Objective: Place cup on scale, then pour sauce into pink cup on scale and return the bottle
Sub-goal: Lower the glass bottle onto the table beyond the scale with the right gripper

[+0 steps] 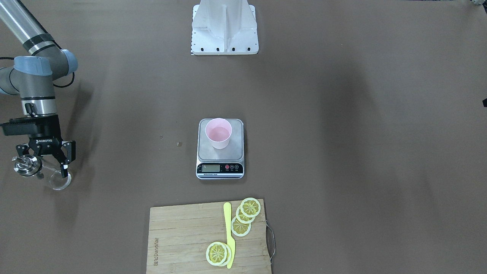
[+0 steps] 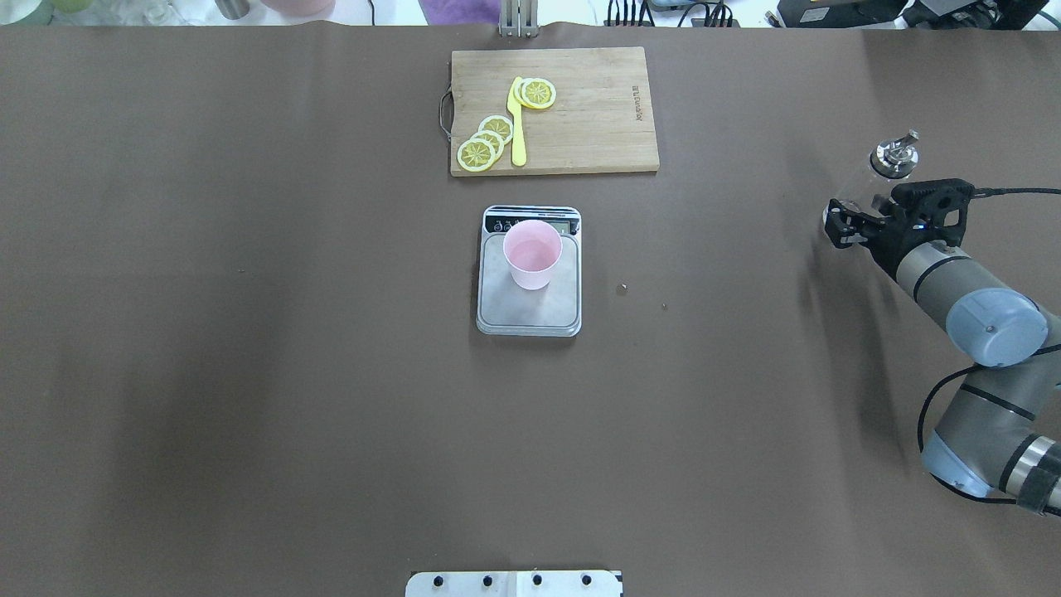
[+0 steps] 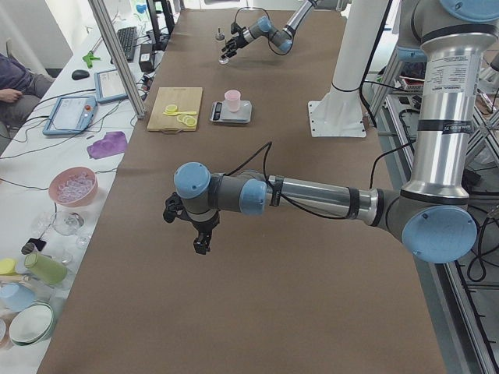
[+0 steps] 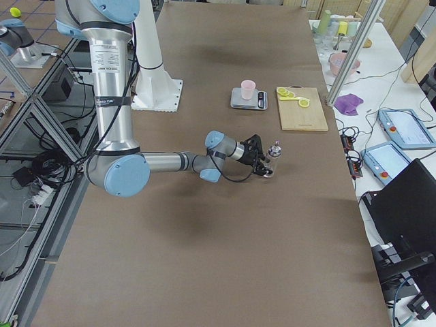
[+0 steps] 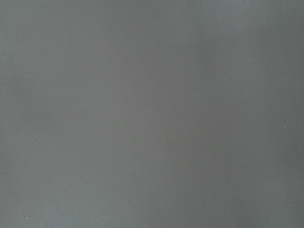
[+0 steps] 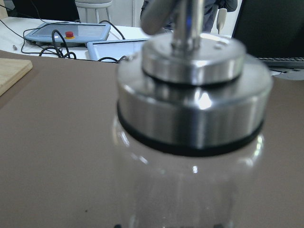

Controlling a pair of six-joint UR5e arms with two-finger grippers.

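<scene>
Pink cup [image 1: 218, 134] upright on scale [image 1: 234, 153] at middle of counter [image 1: 342, 152], contents unclear, clear steel-capped bottle [image 1: 47, 175] near counter's right end between fingers of right gripper [image 1: 45, 167], clamped or not cannot be told, left gripper [image 3: 187, 230] open and empty.

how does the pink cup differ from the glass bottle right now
The cup is opaque pale pink; the bottle is clear glass. The cup is open-topped; the bottle wears a silver pour-spout cap. The cup sits on the scale in the middle; the bottle stands on the table far to the robot's right, between the fingers of the right gripper. Both stand upright.
</scene>
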